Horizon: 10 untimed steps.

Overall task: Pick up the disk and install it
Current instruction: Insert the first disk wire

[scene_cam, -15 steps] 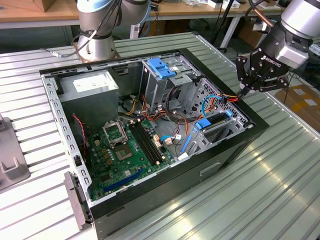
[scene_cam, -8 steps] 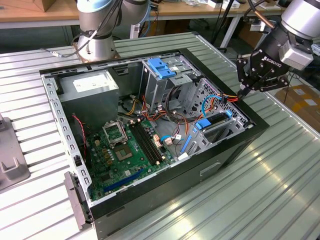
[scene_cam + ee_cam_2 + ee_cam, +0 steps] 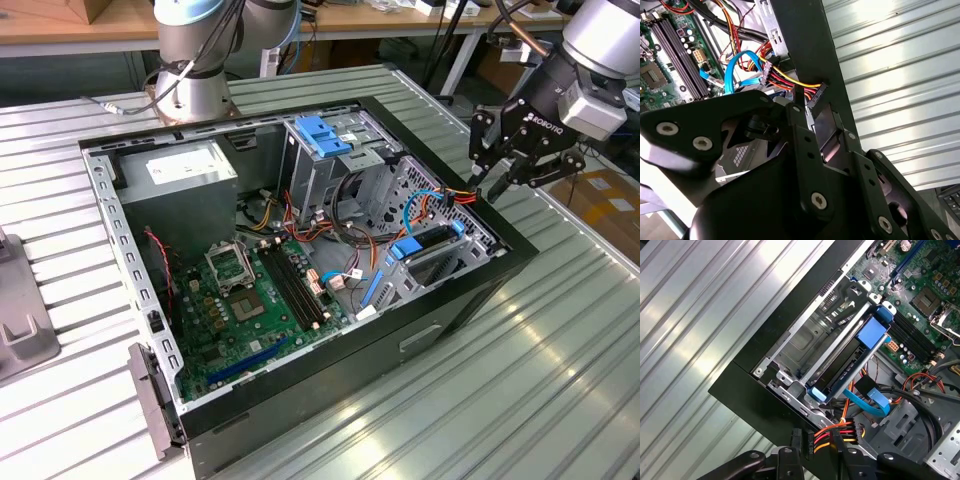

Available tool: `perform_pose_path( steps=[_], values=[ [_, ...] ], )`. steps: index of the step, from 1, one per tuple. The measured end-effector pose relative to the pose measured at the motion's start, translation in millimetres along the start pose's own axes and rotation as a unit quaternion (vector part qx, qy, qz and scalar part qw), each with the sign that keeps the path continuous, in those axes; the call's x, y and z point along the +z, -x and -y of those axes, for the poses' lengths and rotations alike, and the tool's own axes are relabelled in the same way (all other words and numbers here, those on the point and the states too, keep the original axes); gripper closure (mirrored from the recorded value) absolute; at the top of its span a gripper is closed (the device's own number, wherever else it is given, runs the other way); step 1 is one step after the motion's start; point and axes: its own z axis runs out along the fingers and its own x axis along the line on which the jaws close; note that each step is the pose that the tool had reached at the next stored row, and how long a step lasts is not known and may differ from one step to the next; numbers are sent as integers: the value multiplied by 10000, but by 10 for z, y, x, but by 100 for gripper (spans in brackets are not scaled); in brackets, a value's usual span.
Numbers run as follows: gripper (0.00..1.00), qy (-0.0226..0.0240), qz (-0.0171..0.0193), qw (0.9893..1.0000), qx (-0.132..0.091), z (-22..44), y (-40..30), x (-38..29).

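**Over the case rim: gripper spread, disk in its cage**

Nearest the exterior camera, a ribbed metal table carried an open computer case, with its black side wall at 6 o'clock. On the floor of the case lay a green circuit board, at about 8 o'clock from the case's middle. At about 4 o'clock from that middle, the disk sat in a metal cage against the case wall. Its dark face was bordered by bright blue rails. The first wrist view showed the disk lodged between the cage's bars, with a blue tab at one end. Whether it was pushed fully home could not be told.

Just beyond the disk, at 2 o'clock, the gripper hung over the case rim with its fingers spread apart and nothing pinched between them. A black plug on red, yellow and orange wires lay at the fingertips. Both wrist views showed the plug close to them, but whether either finger touched it could not be told. Gripper and disk were near each other but apart.

Farther back, a grey power supply box filled the case corner at 10 o'clock. A blue bracket topped a tall metal frame at 12 o'clock. Behind the case, at 11 o'clock, the arm's base stood on the table, with wooden benches beyond it.
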Motion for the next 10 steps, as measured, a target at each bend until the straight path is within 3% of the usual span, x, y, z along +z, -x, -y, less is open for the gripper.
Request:
perform_pose_path(
  steps=[5, 10],
  values=[
    [64, -8, -4, 9999, 156, 1, -2, 14],
    [64, -8, -6, 9998, 174, 17, -16, 20]
  ],
)
